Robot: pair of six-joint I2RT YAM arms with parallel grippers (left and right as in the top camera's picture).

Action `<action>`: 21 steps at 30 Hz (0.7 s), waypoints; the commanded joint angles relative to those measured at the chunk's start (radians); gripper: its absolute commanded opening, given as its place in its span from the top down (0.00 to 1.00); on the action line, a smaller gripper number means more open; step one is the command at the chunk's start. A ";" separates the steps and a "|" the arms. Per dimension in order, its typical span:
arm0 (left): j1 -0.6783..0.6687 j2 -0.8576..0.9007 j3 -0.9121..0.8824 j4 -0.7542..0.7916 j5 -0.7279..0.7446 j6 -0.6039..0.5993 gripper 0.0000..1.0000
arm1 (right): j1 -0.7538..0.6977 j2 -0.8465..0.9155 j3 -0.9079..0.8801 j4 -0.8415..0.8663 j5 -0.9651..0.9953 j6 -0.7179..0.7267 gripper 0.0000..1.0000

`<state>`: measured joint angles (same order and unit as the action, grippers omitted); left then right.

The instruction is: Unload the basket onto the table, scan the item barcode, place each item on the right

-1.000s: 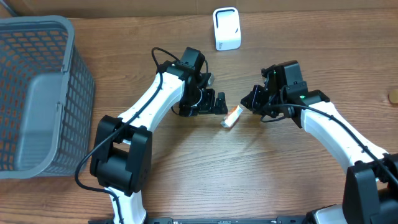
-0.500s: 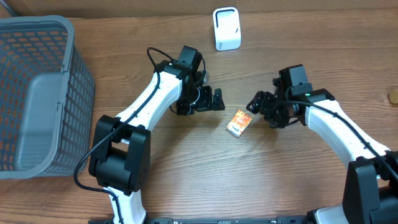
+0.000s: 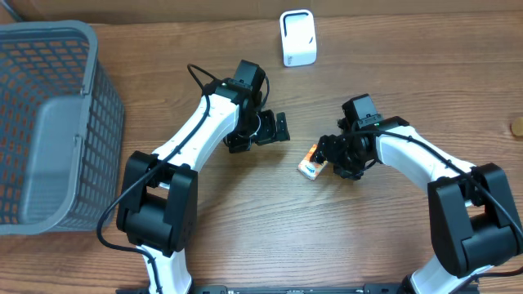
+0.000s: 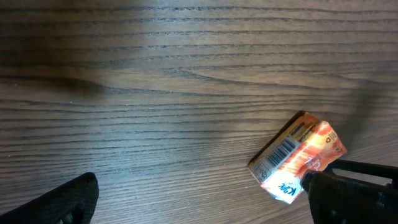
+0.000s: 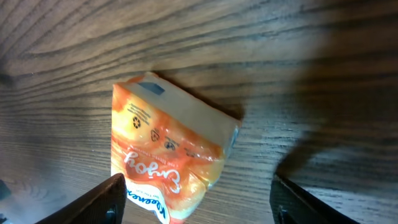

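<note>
Orange packet (image 3: pixel 311 163): lies on the wooden table (image 3: pixel 245 220), between the two grippers; its barcode (image 4: pixel 283 151) shows in the left wrist view.
Right gripper (image 3: pixel 327 157): just over the packet, fingers spread to either side, gripping nothing.
Left gripper (image 3: pixel 280 131): spread wide, near the packet but apart from it.
White scanner (image 3: pixel 297 37): upright, far side, well apart.
Grey basket (image 3: pixel 49 122): far left.

Small orange packet (image 3: pixel 310 163) flat on the wooden counter (image 3: pixel 261 237), between the two arms. Right fingers (image 3: pixel 327 152) down at its right end; touching or not, unclear from above. Left fingers (image 3: pixel 281 129) apart from it, up and to the left, pointing its way. White scanner (image 3: pixel 297 37) upright near the counter's far edge. Grey mesh basket (image 3: pixel 49 122) at the far left.
</note>
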<state>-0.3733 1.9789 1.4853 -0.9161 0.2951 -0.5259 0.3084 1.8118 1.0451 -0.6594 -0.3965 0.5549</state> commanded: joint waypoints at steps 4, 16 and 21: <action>0.001 -0.004 -0.004 0.001 -0.015 -0.021 0.00 | -0.003 0.015 0.017 0.063 -0.027 0.071 0.30; 0.001 -0.004 -0.004 -0.003 -0.015 -0.021 0.00 | 0.010 0.046 0.018 0.088 -0.051 0.153 0.93; -0.001 -0.004 -0.004 -0.003 -0.014 -0.020 0.00 | 0.010 0.046 0.058 0.130 -0.051 0.130 0.96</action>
<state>-0.3733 1.9789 1.4853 -0.9192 0.2939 -0.5259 0.3161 1.8492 1.0515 -0.5522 -0.4416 0.6991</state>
